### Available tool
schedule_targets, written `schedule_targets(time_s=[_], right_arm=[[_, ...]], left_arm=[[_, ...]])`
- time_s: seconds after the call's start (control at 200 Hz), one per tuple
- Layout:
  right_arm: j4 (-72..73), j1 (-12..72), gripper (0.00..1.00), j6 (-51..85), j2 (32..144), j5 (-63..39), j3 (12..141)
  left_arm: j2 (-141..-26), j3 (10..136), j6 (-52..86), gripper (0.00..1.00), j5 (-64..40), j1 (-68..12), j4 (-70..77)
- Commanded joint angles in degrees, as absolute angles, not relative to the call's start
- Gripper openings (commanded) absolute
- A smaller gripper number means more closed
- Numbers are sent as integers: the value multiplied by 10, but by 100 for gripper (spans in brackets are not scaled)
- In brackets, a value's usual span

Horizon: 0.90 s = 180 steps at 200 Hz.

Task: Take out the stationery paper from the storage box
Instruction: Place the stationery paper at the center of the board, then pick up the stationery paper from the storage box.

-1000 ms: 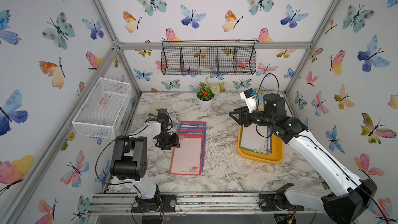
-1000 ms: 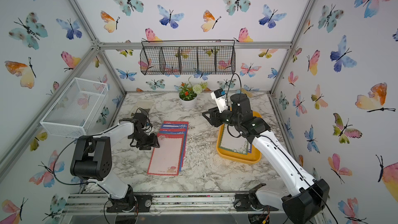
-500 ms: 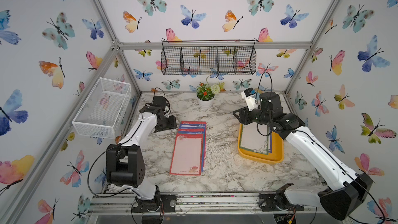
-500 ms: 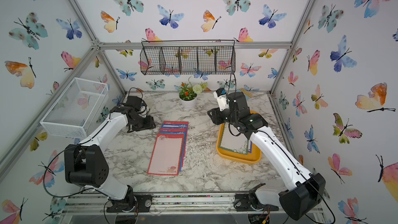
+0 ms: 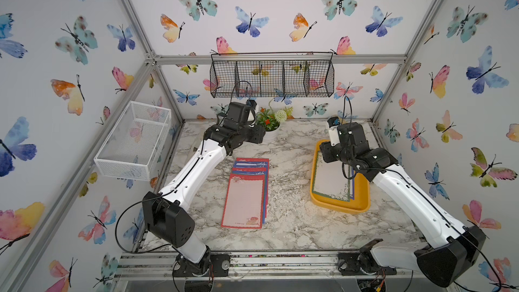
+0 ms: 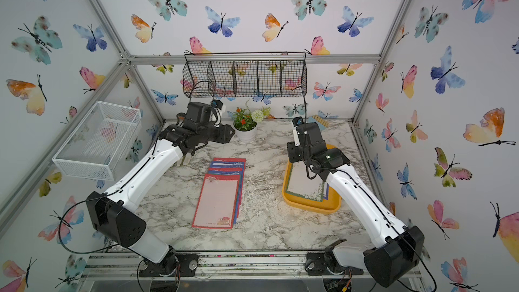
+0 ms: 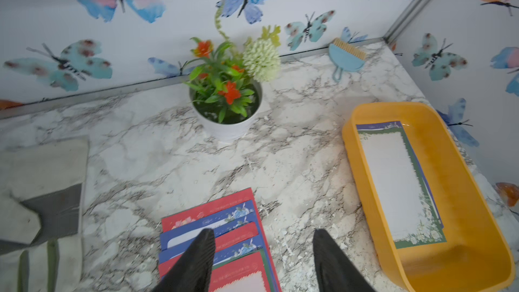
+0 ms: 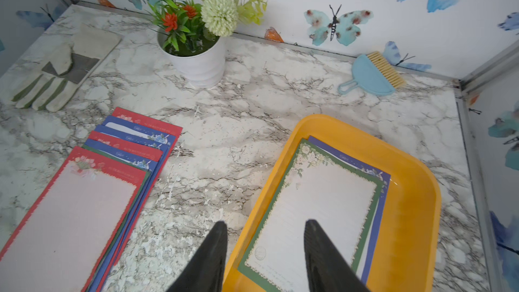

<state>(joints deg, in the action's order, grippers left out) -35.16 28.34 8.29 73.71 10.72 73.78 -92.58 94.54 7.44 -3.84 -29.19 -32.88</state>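
The storage box point(image 5: 339, 207) point(image 6: 309, 209) is a shallow yellow tray at the right of the marble table. In it lies stationery paper point(image 5: 331, 178) point(image 6: 304, 181) point(image 7: 393, 181) point(image 8: 314, 206), a green-bordered sheet over blue-bordered ones. A fanned stack of red and blue bordered sheets point(image 5: 244, 198) point(image 6: 217, 198) point(image 8: 70, 206) lies mid-table. My right gripper point(image 8: 265, 223) point(image 5: 325, 153) hovers open over the box's left wall point(image 8: 252, 214), one finger above marble, one above the green sheet. My left gripper point(image 7: 262, 234) point(image 5: 259, 136) is open and empty above the stack's far end point(image 7: 213, 212).
A white pot of flowers point(image 5: 269, 127) point(image 7: 230, 119) stands at the back centre. A work glove point(image 8: 56, 74) point(image 7: 42, 192) lies back left, a blue brush point(image 8: 370, 74) point(image 7: 346, 57) back right. A white mesh basket point(image 5: 134, 139) and a black wire basket point(image 5: 272, 78) hang on the walls.
My left arm has lifted away from the left side of the table stack and swung back and right towards the flower pot. The right gripper shifted slightly over the box.
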Motion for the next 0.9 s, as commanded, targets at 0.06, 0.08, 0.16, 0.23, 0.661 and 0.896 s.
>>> schedule_targets(time_s=[0.06, 0.08, 0.16, 0.23, 0.661, 0.896], right_arm=[[-362, 251, 47, 80, 729, 146, 716], [-362, 246, 47, 80, 730, 145, 714], [-354, 220, 47, 80, 733, 137, 710], [-347, 197, 47, 83, 736, 128, 707], [-239, 25, 37, 118, 776, 43, 605], [-191, -1, 35, 137, 798, 14, 555]], left_arm=[[-977, 979, 34, 59, -24, -345, -245], [-983, 984, 31, 59, -22, -351, -241], [-1004, 990, 12, 59, -27, -367, -214], [-1021, 986, 7, 60, -33, -375, -186], [-1101, 926, 161, 60, -208, -393, -61], [-1140, 931, 205, 60, -262, -417, -62]])
